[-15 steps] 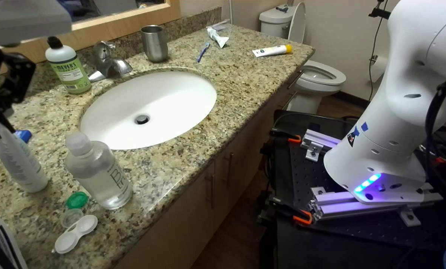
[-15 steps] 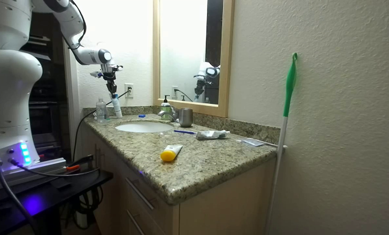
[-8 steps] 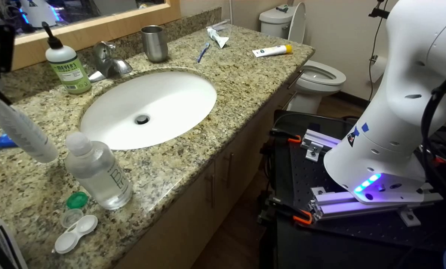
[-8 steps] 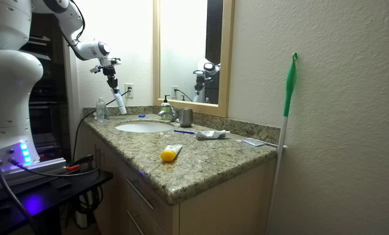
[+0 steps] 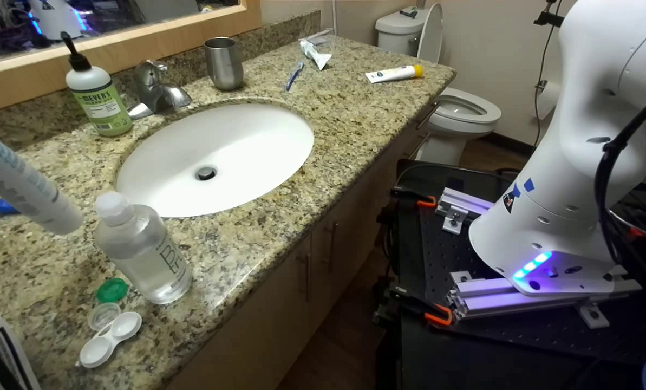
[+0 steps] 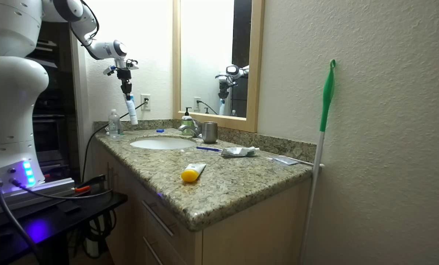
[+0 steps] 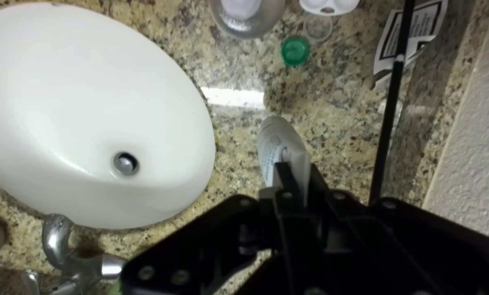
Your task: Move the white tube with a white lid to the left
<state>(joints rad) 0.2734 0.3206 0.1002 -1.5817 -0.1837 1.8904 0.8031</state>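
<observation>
The white tube (image 7: 275, 143) hangs lid-end down from my gripper (image 7: 299, 174). In the wrist view the black fingers are shut on its thin flat end. In an exterior view the tube (image 6: 131, 108) is slightly tilted, above the counter, under the gripper (image 6: 127, 95). In an exterior view the tube (image 5: 19, 176) slants down from the left edge, and the gripper is out of that view. The white lid (image 5: 65, 219) is its lower, wider end; it also shows in an exterior view (image 6: 134, 121). In the wrist view the lid end (image 7: 272, 123) points away from the camera.
A clear bottle (image 5: 144, 254) stands close beside the tube. A green cap (image 5: 111, 290), a lens case (image 5: 109, 338) and a paper leaflet (image 5: 6, 352) lie near it. A blue object (image 5: 4, 207) lies behind the tube. The sink (image 5: 214, 157), faucet and soap bottle (image 5: 99, 97) are nearby.
The gripper has risen with the tube in it, lifting the lid end off the counter. The tube tilted more midway and is now a little more upright. The gripper left an exterior view.
</observation>
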